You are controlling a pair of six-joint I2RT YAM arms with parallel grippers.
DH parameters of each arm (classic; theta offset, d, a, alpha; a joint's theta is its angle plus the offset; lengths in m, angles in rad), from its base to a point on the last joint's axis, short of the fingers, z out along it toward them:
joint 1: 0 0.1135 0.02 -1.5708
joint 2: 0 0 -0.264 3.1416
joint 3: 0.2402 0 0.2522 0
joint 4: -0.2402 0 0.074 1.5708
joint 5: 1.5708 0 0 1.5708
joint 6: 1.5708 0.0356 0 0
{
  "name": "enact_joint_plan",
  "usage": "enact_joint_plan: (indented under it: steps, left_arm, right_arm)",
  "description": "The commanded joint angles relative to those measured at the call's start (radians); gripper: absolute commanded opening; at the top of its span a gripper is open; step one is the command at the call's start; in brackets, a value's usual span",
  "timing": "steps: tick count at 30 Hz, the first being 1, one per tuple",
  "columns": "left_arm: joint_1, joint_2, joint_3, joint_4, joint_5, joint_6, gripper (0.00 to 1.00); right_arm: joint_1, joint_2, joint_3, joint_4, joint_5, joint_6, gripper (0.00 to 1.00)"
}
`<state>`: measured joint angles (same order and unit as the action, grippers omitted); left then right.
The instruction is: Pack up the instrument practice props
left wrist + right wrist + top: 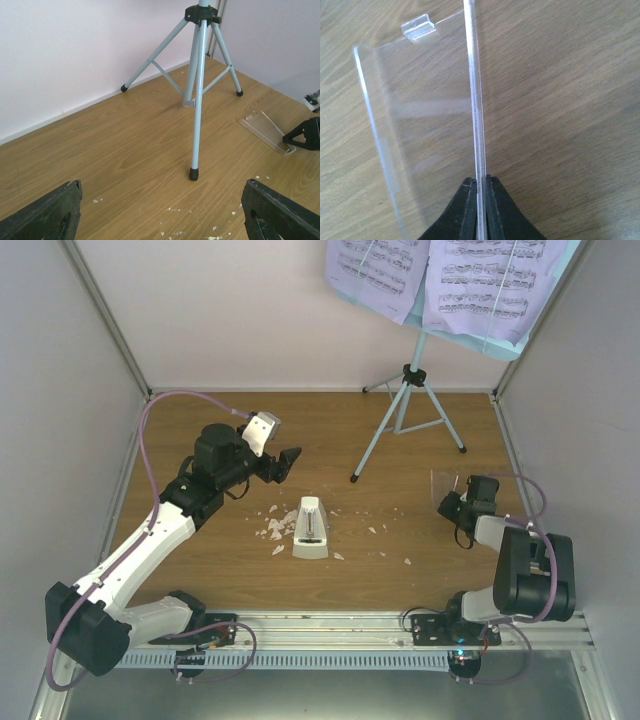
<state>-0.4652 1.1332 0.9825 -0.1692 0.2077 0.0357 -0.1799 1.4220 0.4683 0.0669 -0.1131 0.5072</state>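
Observation:
The light-blue tripod music stand [405,405] stands at the back of the table, with lavender sheet-music pages [480,280] on its desk. The white pyramid metronome [311,528] stands at the table's middle. My left gripper [290,462] is open and empty, above the table to the metronome's upper left. In the left wrist view my left gripper [162,210] faces the stand's near leg [196,125]. My right gripper [447,502] is at the right, shut on the edge of a clear plastic cover [420,110]. The cover also shows in the left wrist view [267,131].
White crumbs [272,530] lie scattered on the wood around the metronome and to its right. Pale walls enclose the table on the left, back and right. A metal rail runs along the near edge by the arm bases.

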Motion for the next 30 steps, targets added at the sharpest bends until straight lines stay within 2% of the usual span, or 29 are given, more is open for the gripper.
enact_joint_plan:
  steps: [1, 3, 9, 16, 19, 22, 26, 30]
  left_arm:
    - [-0.008, -0.021, -0.004, 0.034, -0.014, 0.008, 0.87]
    - [-0.009, -0.021, -0.004, 0.034, -0.013, 0.01, 0.87]
    - [-0.01, -0.02, -0.005, 0.037, -0.011, 0.013, 0.87]
    - [-0.015, -0.063, -0.026, 0.063, -0.02, 0.018, 0.87]
    - [-0.016, -0.088, -0.039, 0.082, -0.025, 0.018, 0.87]
    - [-0.015, -0.114, -0.047, 0.097, -0.019, 0.02, 0.87]
    - [-0.015, -0.173, -0.065, 0.121, -0.04, 0.039, 0.88]
    - [-0.002, -0.247, -0.066, 0.136, -0.072, 0.043, 0.92]
  right_arm:
    - [-0.008, -0.007, -0.003, -0.009, 0.01, 0.001, 0.05]
    - [-0.008, -0.018, -0.003, -0.012, 0.012, -0.003, 0.01]
    - [-0.008, -0.102, 0.015, -0.041, -0.022, -0.013, 0.01]
    - [0.023, -0.335, 0.093, -0.104, -0.288, -0.018, 0.0]
    - [0.116, -0.397, 0.177, -0.17, -0.389, -0.052, 0.0]
    - [0.284, -0.417, 0.259, -0.224, -0.482, -0.08, 0.0]
    - [0.454, -0.413, 0.321, -0.26, -0.679, -0.084, 0.0]
    - [0.622, -0.407, 0.39, -0.396, -0.698, -0.131, 0.0]
